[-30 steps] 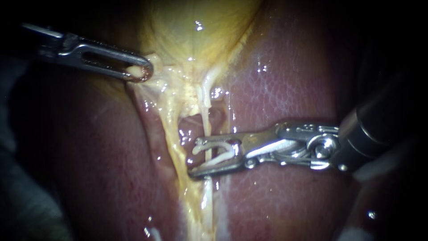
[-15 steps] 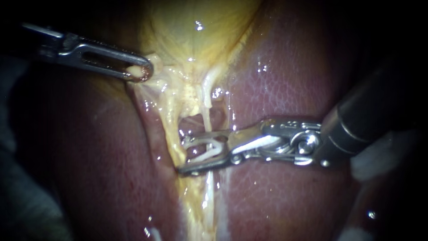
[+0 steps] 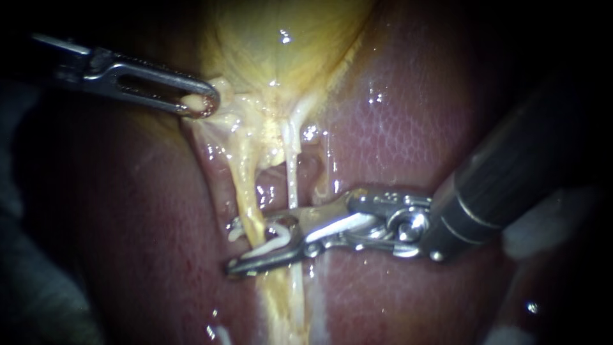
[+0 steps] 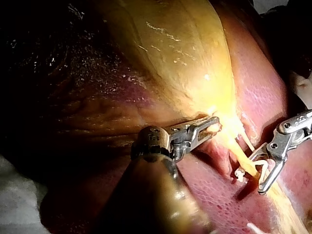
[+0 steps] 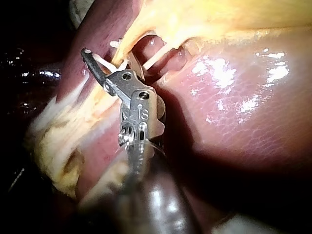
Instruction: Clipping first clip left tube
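My left instrument (image 3: 203, 102) comes in from the upper left, its slotted jaws shut on pale tissue at the neck of the yellow gallbladder (image 3: 281, 45). Two strands run down from that neck: the thicker yellow left tube (image 3: 246, 185) and the thin white right tube (image 3: 292, 176). My right instrument (image 3: 233, 248) reaches across in front of the right tube. Its jaws stand apart, holding an open white clip (image 3: 274, 233), one jaw on each side of the left tube. The left wrist view shows the same straddle (image 4: 249, 181), and the right wrist view shows the clip (image 5: 105, 61).
Dark red liver (image 3: 396, 128) lies on both sides of the tubes. Yellow fatty tissue (image 3: 284, 300) continues below the jaws. A small window (image 3: 271, 185) opens between the two tubes. White gauze (image 3: 543, 230) shows at the right edge.
My right instrument has slid to the left, from in front of the right tube to around the left tube, with the clip still open. The left instrument has held still.
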